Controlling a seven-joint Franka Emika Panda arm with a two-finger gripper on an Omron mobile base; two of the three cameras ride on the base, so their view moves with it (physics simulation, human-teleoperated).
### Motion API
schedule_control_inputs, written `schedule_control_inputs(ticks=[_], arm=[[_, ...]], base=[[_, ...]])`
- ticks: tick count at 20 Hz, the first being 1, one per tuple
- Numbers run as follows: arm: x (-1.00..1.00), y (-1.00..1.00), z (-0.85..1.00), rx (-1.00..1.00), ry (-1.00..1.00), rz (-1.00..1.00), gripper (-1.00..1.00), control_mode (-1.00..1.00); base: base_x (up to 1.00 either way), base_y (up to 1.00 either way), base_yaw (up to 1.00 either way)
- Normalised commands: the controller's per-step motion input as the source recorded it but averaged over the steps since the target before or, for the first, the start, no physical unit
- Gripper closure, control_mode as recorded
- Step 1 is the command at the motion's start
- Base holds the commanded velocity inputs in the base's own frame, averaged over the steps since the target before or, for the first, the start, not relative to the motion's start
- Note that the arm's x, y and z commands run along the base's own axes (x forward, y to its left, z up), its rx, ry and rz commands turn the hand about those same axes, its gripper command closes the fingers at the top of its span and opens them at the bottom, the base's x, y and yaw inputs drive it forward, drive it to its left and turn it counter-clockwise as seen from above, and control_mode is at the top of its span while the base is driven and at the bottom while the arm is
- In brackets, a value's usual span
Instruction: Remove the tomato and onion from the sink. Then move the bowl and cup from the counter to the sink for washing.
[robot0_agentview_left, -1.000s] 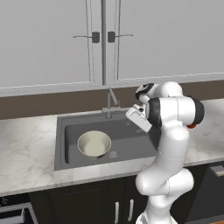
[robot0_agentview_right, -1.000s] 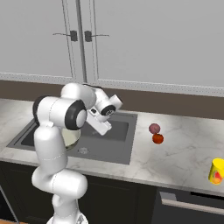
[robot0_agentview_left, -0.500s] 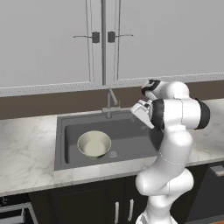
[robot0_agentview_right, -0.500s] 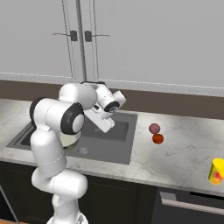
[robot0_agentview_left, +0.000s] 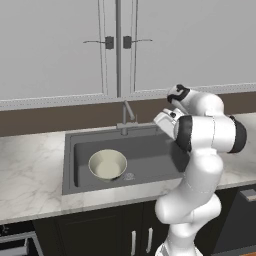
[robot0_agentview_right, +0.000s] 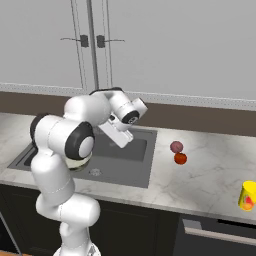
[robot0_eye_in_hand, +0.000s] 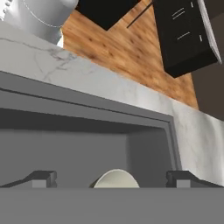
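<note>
bowl (robot0_agentview_left: 107, 164) seated in sink (robot0_agentview_left: 150, 155), gripper (robot0_eye_in_hand: 111, 179) spread wide and empty above basin, onion (robot0_agentview_right: 176, 146) and tomato (robot0_agentview_right: 180, 158) placed touching on counter (robot0_agentview_right: 210, 170), cup (robot0_agentview_right: 247, 195) set well apart near counter edge

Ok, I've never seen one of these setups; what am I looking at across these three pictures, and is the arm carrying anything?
It's a rendered kitchen with a white robot arm. Two cameras ride on its base, behind it to left and right; the third sits on the hand, looking along the tool, whose dark fingertips stand wide apart with nothing between them. The bowl sits in the dark sink. On the marble counter right of the sink lie the onion and tomato, close together; the yellow cup stands farther right, near the front edge.
</note>
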Motion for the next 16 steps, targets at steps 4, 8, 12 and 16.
schedule_control_inputs(ticks=[4,8,12,16], arm=[[-0.21,-0.15,0.31,0.0,0.01,-0.06,-1.0,-1.0],[-0.18,-0.16,0.25,0.0,0.1,-0.14,-1.0,-1.0],[-0.19,-0.14,0.23,0.0,0.08,-0.19,-1.0,-1.0],[-0.15,-0.09,0.26,-0.01,0.05,-0.19,-1.0,-1.0]], base=[[0.0,0.0,0.0],[0.0,0.0,0.0],[0.0,0.0,0.0],[0.0,0.0,0.0]])
